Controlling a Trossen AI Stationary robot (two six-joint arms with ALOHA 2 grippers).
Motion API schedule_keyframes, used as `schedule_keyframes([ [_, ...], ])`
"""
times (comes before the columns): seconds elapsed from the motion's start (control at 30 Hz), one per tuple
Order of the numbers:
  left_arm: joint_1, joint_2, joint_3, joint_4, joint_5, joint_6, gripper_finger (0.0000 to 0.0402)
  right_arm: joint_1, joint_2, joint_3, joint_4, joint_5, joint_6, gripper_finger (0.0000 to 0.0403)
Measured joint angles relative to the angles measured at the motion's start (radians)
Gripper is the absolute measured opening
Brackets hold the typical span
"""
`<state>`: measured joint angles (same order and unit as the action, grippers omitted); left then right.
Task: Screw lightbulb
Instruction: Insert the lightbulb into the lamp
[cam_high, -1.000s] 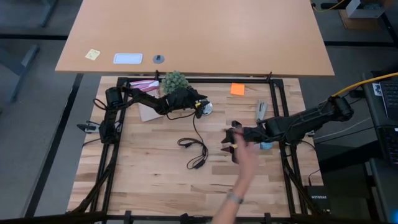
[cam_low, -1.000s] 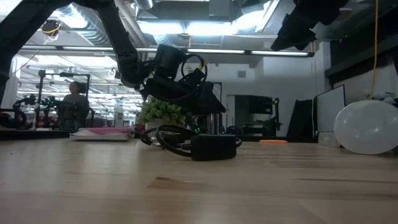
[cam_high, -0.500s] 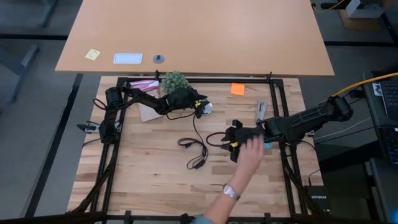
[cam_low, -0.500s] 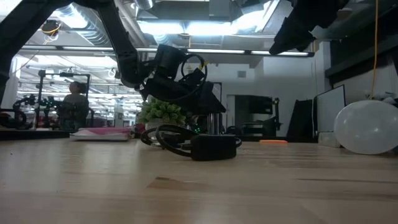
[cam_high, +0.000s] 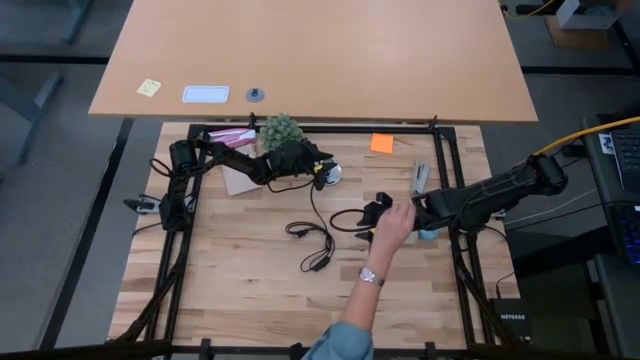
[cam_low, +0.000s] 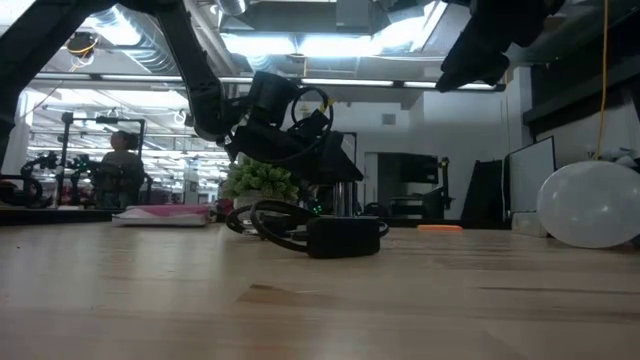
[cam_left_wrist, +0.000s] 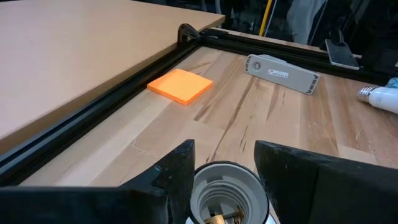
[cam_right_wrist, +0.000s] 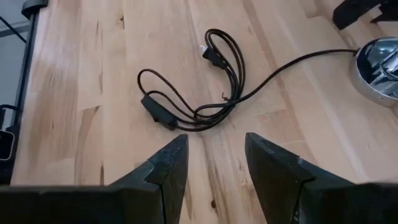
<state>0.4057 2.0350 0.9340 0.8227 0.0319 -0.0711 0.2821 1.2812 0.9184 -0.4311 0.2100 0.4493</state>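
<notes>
My left gripper (cam_high: 322, 172) is at the far side of the table, shut on the silvery lamp socket (cam_high: 331, 174), whose open cup shows in the left wrist view (cam_left_wrist: 225, 183). The socket's black cord (cam_high: 315, 236) lies coiled on the wood. The white lightbulb (cam_left_wrist: 380, 98) lies on its side on the table at the right. It also shows in the low view (cam_low: 592, 205), and my right arm hides it in the high view. My right gripper (cam_high: 372, 215) is open and empty above the table's middle right, with a person's hand (cam_high: 396, 222) at it. My left gripper holds the socket's round collar (cam_left_wrist: 198, 186) between its two fingers, one on each side. The fingers come about level from the table's left. The cup's opening faces the left wrist camera, and a brass contact shows inside it.
A small green plant (cam_high: 280, 128) and a pink packet (cam_high: 232, 135) stand behind my left arm. An orange sticky pad (cam_high: 381, 143) and a grey device (cam_high: 420, 178) lie at the far right. A light-blue object (cam_high: 428, 235) lies under my right arm. A black frame edges the board.
The person's arm has reached in from the table's near edge, and the hand has gone up to my right gripper, where it now rests. My left gripper and the socket have kept still.
</notes>
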Motion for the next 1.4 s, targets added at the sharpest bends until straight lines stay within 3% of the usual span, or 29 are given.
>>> schedule_keyframes([
  [0.7,0.000,0.000,0.000,0.000,0.000,0.000,0.0157,-0.001,0.001,0.000,-0.015,0.016,0.041,0.0166],
  [0.93,0.000,0.000,0.000,0.000,0.000,0.000,0.0157,-0.001,-0.022,0.000,-0.029,0.096,0.036,0.0166],
  [1.13,0.000,0.000,0.000,0.000,0.000,0.000,0.0157,-0.001,-0.129,0.000,-0.130,0.096,0.014,0.0166],
  [1.4,0.000,0.000,0.000,0.000,0.000,0.000,0.0157,-0.001,-0.283,0.000,-0.422,0.102,0.016,0.0166],
])
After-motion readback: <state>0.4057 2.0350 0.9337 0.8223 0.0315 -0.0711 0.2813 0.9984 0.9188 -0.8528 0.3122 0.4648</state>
